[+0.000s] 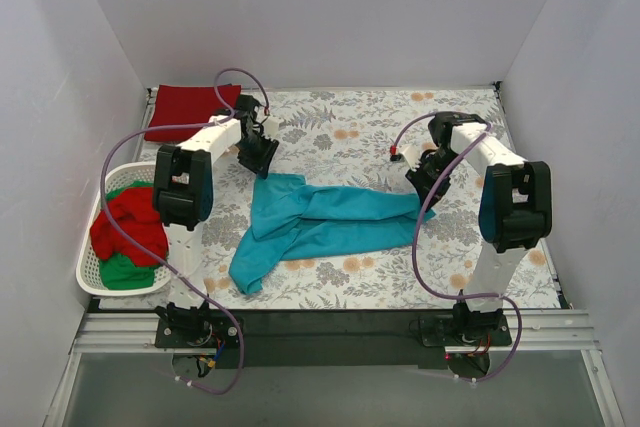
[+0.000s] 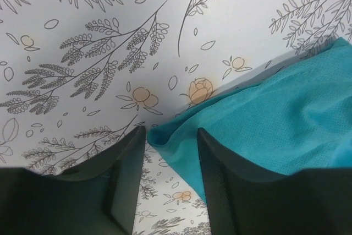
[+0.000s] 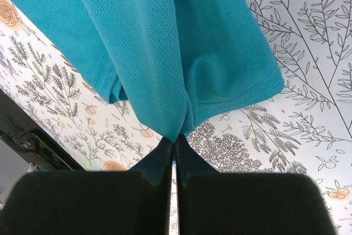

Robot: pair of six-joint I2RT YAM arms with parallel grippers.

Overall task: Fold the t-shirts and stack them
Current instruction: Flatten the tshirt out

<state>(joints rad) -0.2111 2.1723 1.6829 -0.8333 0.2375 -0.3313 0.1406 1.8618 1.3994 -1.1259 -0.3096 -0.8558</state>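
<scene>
Right gripper is clenched on a pinch of the teal t-shirt at the garment's right end. The fabric gathers into folds where the fingers meet. Left gripper has its fingers apart, low over the floral tablecloth. The shirt's far-left edge lies between the fingers and is not clamped. The teal t-shirt lies crumpled, stretched left to right across the middle of the table, with one part trailing toward the near edge. A folded dark red t-shirt rests at the far left corner. A white laundry basket at the near left holds a loose red t-shirt and a green t-shirt.
</scene>
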